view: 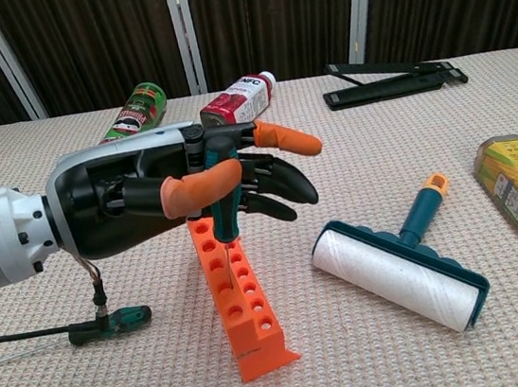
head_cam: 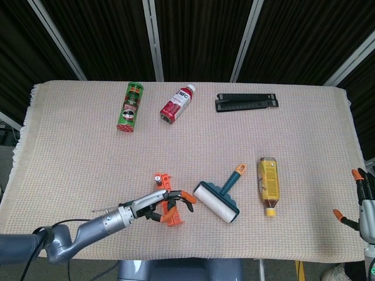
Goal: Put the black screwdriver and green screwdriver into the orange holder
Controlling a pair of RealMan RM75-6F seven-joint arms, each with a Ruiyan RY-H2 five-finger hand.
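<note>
Chest view: left hand (view: 159, 197) pinches black screwdriver (view: 221, 219) over orange holder (view: 242, 298).

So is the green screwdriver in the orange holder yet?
No. The green-handled screwdriver lies flat on the woven cloth, left of the orange plastic holder, apart from it.

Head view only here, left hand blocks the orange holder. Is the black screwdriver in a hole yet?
Observer: Chest view shows the left hand pinching the black-handled screwdriver upright, its lower end at the top holes of the orange plastic holder block. Seated or not, I cannot tell.
Operator: Other holes taken?
Observer: No, the holes showing below the hand are empty.
Operator: Green one?
Observer: The green-handled screwdriver lies flat on the woven tablecloth, left of the holder, apart from it.
</note>
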